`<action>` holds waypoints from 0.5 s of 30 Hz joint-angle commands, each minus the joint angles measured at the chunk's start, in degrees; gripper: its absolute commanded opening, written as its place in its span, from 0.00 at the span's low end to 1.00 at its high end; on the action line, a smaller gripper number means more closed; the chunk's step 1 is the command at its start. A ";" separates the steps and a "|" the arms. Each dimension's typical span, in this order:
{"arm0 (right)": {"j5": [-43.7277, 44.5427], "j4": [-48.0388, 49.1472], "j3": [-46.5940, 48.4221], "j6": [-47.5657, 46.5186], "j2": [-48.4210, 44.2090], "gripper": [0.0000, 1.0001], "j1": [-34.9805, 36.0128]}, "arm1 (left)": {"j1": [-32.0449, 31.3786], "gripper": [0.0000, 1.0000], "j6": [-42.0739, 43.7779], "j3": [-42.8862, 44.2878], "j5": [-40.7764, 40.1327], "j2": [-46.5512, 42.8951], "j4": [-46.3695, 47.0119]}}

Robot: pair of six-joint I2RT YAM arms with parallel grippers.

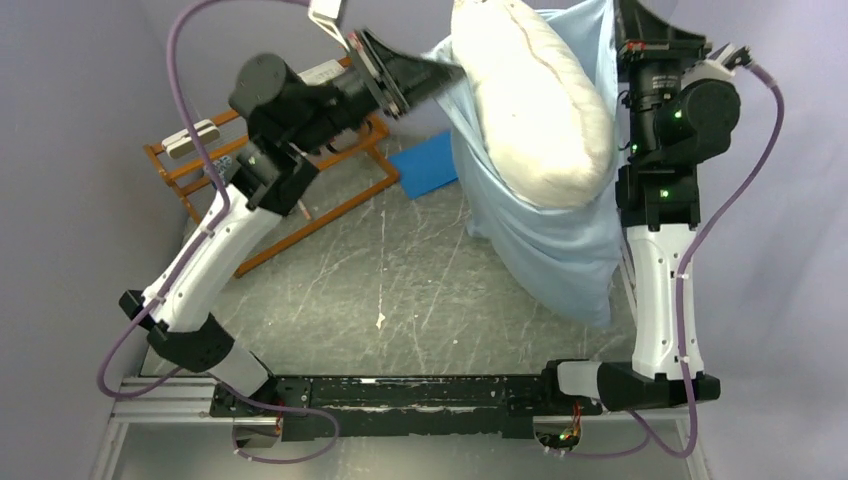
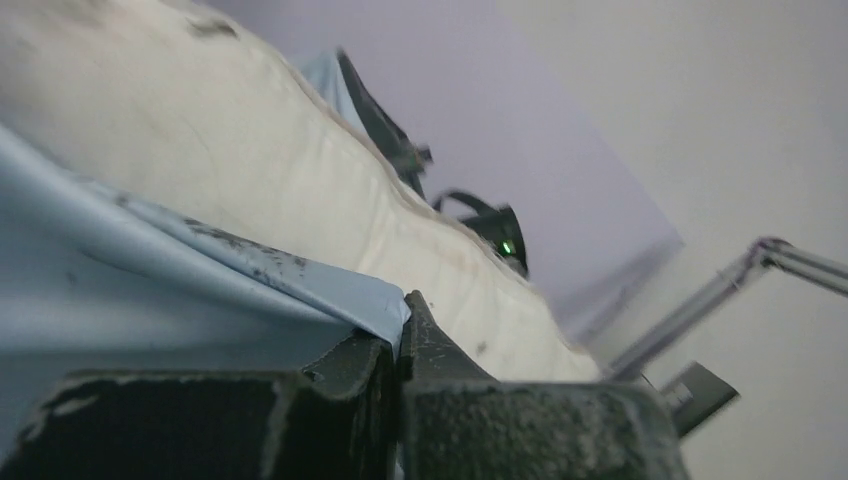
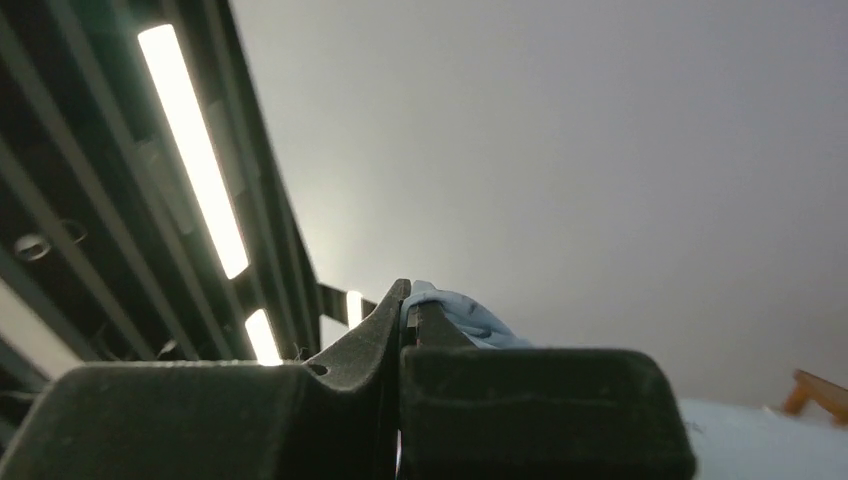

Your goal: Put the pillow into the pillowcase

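Pillow hangs in the upper middle of the top view, with its lower part sunk into the open mouth of the pillowcase, which droops toward the table. The top view shows only the left grip. The left gripper is clenched on a blue hem, the white pillow just behind it. The right gripper pinches a blue fold under the ceiling lights. The top view alone shows a bright-blue sheet on the table.
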 commanded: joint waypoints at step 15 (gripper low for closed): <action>10.60 -17.36 6.97 -10.10 4.42 0.00 -11.87 | 42.65 0.05 -22.11 -9.30 14.81 -4.67 12.46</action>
